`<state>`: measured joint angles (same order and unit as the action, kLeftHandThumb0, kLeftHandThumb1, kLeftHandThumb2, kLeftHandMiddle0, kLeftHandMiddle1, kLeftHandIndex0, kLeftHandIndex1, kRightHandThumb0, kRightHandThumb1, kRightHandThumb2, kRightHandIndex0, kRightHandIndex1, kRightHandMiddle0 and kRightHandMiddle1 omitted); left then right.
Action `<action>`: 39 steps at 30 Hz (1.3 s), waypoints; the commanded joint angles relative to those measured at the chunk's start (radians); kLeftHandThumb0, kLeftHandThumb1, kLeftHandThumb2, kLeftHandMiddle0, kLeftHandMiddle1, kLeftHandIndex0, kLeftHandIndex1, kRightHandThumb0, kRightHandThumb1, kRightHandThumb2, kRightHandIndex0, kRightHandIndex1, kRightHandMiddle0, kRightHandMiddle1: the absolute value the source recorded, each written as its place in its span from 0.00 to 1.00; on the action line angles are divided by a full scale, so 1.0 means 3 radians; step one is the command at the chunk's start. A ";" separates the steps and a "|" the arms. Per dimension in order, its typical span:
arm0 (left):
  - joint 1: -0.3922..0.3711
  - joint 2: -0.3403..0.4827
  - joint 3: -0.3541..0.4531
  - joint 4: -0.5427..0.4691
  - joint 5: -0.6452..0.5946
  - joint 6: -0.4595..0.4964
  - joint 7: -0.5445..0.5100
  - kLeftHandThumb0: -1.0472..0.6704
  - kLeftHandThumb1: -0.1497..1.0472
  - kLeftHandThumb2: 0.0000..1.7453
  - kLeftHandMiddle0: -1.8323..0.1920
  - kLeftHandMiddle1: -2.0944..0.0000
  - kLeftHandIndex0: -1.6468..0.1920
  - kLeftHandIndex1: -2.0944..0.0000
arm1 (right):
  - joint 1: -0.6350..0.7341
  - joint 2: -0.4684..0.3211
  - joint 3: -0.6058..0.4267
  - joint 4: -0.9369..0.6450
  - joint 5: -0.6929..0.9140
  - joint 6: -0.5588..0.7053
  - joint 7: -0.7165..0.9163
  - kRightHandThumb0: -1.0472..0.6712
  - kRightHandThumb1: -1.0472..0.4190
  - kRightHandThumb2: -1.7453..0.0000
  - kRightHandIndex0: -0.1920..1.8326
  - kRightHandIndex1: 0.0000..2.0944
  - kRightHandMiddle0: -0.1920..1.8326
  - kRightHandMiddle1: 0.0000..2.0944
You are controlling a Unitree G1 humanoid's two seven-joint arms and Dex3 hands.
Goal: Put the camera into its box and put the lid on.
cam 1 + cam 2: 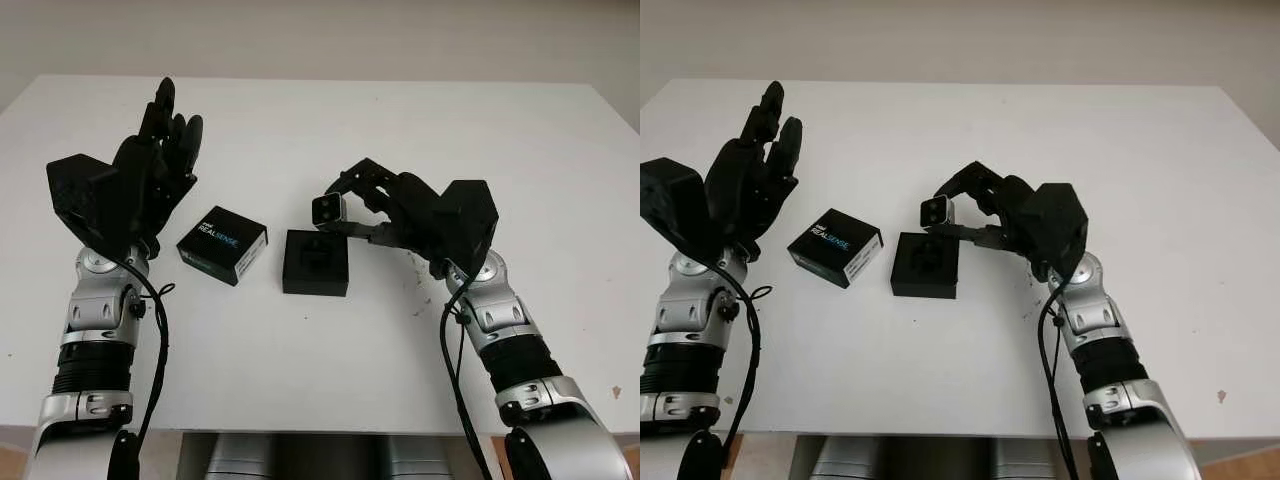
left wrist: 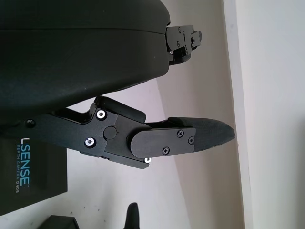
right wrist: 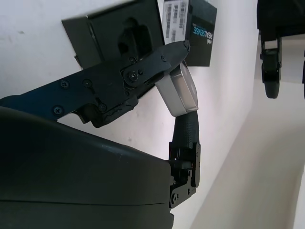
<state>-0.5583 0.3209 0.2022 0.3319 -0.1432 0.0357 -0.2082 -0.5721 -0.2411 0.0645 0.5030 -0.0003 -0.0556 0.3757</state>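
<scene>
Bright, even light falls on the white table (image 1: 420,130), with soft faint shadows and no glare.

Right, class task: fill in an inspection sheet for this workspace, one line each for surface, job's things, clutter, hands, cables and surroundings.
Surface: white table, a few small dark specks near the right arm.
Job's things: silver camera held above the open black box; black printed lid lying on the table beside the box, apart from it.
Clutter: nothing seen.
Hands: right hand grasps the camera over the box's far edge; left hand open, raised above the table beside the lid.
Cables: black cable along the left forearm, another along the right.
Surroundings: pale wall behind the table.
</scene>
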 commanded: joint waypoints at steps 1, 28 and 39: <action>0.0007 0.0039 0.0008 -0.0047 0.0004 -0.0003 -0.0007 0.21 1.00 0.26 0.98 0.98 0.98 0.98 | 0.0051 0.0032 0.0012 -0.0143 0.0024 0.0065 0.0030 0.32 0.10 0.97 0.16 0.03 0.28 0.81; 0.0005 0.0052 0.0033 -0.0013 -0.0018 -0.0035 -0.0044 0.21 1.00 0.26 0.97 0.97 0.97 0.97 | 0.0239 0.0243 0.0060 -0.0356 0.0061 0.0572 -0.0060 0.34 0.09 0.97 0.15 0.02 0.24 0.82; 0.0021 0.0084 0.0017 0.0005 0.0014 -0.0062 -0.0047 0.21 1.00 0.26 0.97 0.97 0.96 0.97 | 0.0234 0.0328 0.0068 -0.0281 0.0030 0.0505 -0.0149 0.36 0.08 0.97 0.16 0.03 0.22 0.83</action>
<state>-0.5583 0.3384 0.2044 0.3354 -0.1425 0.0287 -0.2216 -0.4992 -0.1520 0.0838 0.4170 0.0080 0.1081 0.3327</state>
